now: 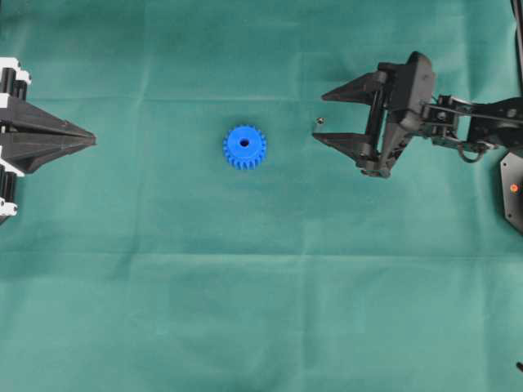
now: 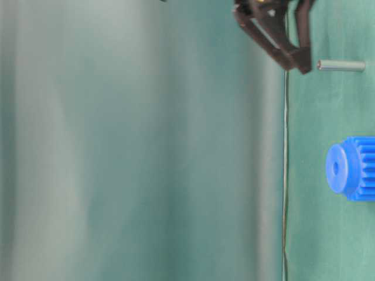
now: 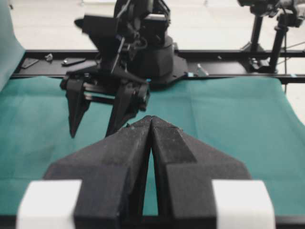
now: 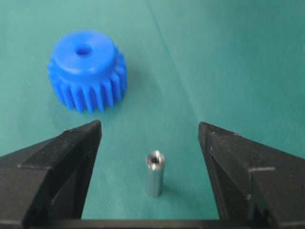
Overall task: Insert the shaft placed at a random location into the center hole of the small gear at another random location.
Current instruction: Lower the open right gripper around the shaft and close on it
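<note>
The shaft point(image 4: 155, 172), a short silvery pin, stands upright on the green cloth point(image 1: 261, 269), seen also from above as the shaft point(image 1: 319, 122) and from table level as the shaft point(image 2: 340, 65). My right gripper point(image 4: 149, 125) is open, one finger on each side of the pin and apart from it; the right gripper point(image 2: 296, 64) has its tips about level with the pin's top. The small gear point(image 1: 244, 147) lies flat to the left, hub up, its center hole point(image 4: 84, 49) showing dark. My left gripper point(image 3: 151, 119) is shut and holds nothing, far left of the gear.
Green cloth covers the whole table. The right arm's base point(image 1: 513, 188) sits at the right edge, and a black frame rail point(image 3: 228, 55) runs behind the table. The left gripper point(image 1: 91, 140) points toward the gear from the left edge.
</note>
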Controlling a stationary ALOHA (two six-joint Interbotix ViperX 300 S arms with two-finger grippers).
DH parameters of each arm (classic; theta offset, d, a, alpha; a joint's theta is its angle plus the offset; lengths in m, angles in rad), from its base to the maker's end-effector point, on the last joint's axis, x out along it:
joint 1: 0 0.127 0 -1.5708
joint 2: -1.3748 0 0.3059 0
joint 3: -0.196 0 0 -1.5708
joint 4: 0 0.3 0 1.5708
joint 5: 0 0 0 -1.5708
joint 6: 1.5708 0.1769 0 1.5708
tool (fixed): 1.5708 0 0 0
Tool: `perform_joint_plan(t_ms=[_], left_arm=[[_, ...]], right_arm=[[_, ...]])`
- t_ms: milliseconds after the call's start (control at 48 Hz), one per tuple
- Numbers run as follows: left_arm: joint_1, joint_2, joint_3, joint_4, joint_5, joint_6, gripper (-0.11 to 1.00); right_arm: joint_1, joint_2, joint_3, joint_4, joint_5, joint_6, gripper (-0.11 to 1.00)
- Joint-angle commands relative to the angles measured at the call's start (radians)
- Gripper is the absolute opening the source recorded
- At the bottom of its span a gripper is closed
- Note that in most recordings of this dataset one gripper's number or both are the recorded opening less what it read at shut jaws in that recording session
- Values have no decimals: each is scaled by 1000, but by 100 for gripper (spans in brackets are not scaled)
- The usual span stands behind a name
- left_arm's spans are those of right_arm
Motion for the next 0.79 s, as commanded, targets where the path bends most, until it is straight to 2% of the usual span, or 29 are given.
perform_joint_plan(t_ms=[0,292,584,667,771], left_arm=[[3,6,-21,2,0,2,0],[5,6,-23,2,12,2,0],[6,6,-21,3,15,2,0],[5,6,-21,3,15,2,0],[6,6,-21,2,15,-2,0]], right_arm=[[-3,23,-17,15,-31,-15,84],[-5,77,-18,32,-61,-15,80],[-6,86,-32,32,-61,-11,70],[-5,92,-40,34,-60,-11,59],[-6,97,-40,32,-60,-11,30]])
